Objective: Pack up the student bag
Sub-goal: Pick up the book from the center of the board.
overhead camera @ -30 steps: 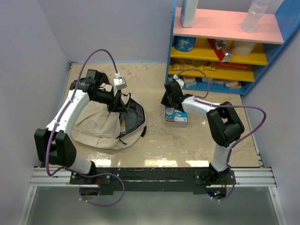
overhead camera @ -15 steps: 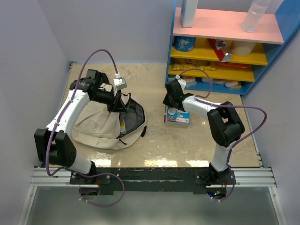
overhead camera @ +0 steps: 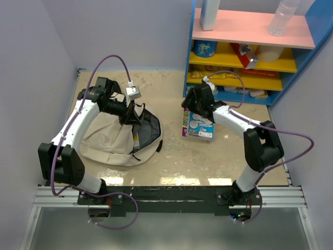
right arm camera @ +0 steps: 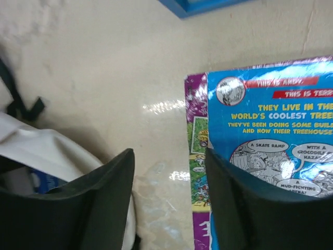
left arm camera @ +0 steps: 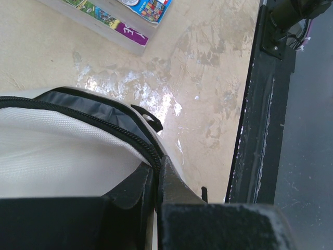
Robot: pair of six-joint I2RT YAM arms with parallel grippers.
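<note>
From above, one tan bag lies on the left of the counter, its black-zippered mouth facing right. The left hand is clamped on the far rim of that mouth. One glossy book lies right of the bag, apart from it, with bare counter between them and farther from the arm bases. The right hand hangs over the book's far left corner. One shelf stands at the far right.

In the left wrist view, the left hand pinches the zipper edge of the bag. The book lies beyond open counter.

In the right wrist view, the right hand has its two fingers spread apart, gripping nothing. The book's left edge lies just beside the right finger, and the bag is at the left.
</note>
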